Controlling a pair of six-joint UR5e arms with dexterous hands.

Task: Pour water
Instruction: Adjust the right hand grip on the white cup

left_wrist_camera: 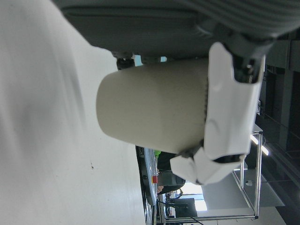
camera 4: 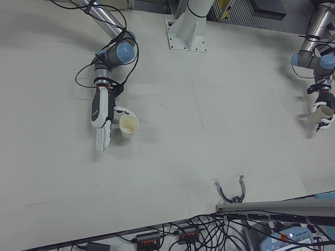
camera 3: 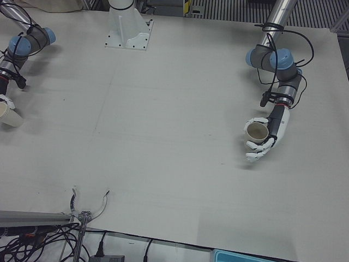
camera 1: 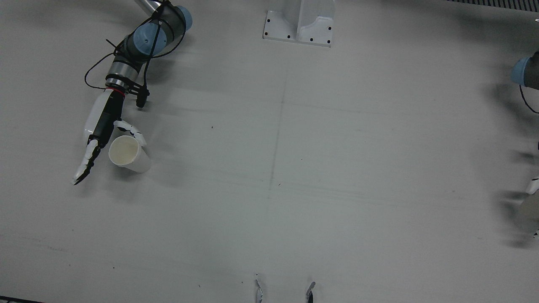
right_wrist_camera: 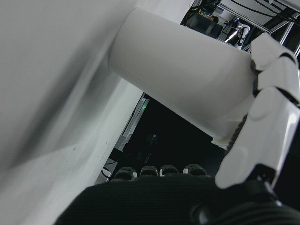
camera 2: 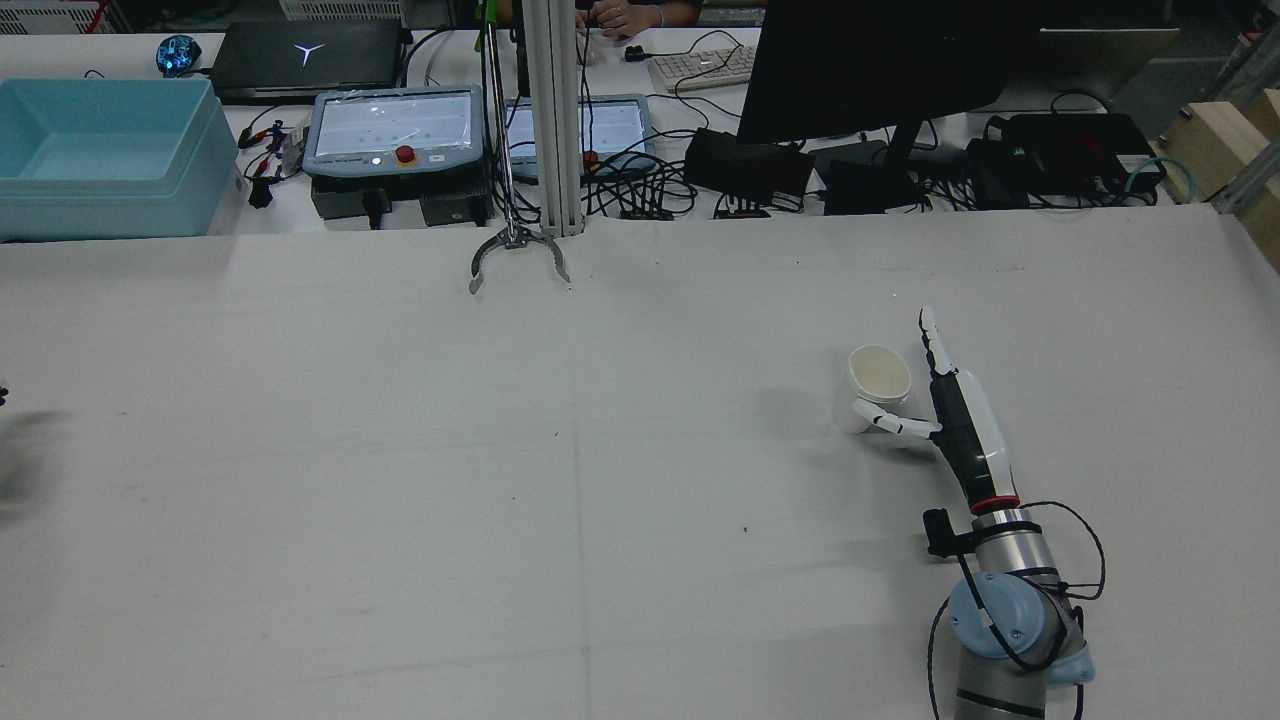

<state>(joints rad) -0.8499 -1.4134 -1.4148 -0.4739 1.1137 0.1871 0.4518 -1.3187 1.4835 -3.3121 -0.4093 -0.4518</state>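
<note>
Two white paper cups. My right hand (camera 1: pixel 101 139) lies with its fingers stretched out flat beside one cup (camera 1: pixel 126 155), the thumb curled against the cup's near side; the cup stands on the table. The rear view shows the same hand (camera 2: pixel 955 425) and cup (camera 2: pixel 875 385). In the right hand view the thumb (right_wrist_camera: pixel 267 108) rests on the cup wall (right_wrist_camera: pixel 183 79). My left hand (camera 3: pixel 263 139) has its fingers curled around the other cup (camera 3: pixel 255 131), which is upright with its mouth up. In the left hand view the thumb (left_wrist_camera: pixel 232 108) presses the cup (left_wrist_camera: pixel 150 108).
The white pedestal (camera 1: pixel 299 25) stands at the table's robot side. A metal claw on a pole (camera 2: pixel 518 258) pokes over the operators' edge. A blue bin (camera 2: pixel 100 150), pendants and cables lie beyond that edge. The left hand is blurred at the front view's right edge (camera 1: pixel 531 206).
</note>
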